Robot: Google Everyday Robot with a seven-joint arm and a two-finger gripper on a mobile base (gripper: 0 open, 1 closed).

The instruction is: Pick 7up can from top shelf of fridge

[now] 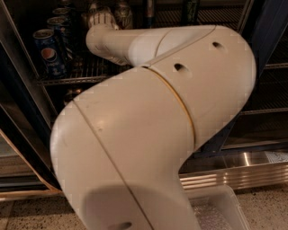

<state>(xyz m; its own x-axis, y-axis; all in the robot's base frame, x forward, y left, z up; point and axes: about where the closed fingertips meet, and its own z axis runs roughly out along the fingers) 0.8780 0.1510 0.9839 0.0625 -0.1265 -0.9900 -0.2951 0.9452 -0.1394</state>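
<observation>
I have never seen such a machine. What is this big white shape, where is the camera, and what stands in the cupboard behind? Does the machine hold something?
The big white shape is the robot's arm, seen from very near. There is only one camera, and where it is mounted is not known. The arm bends and reaches into a drinks fridge. Its gripper, the robot's hand, is at the top left, over the wire top shelf. It is close to a pale can, which may be the 7up. Whether it holds anything cannot be seen. Blue Pepsi cans stand on the left of that shelf. Below is the fridge's steel base.
</observation>
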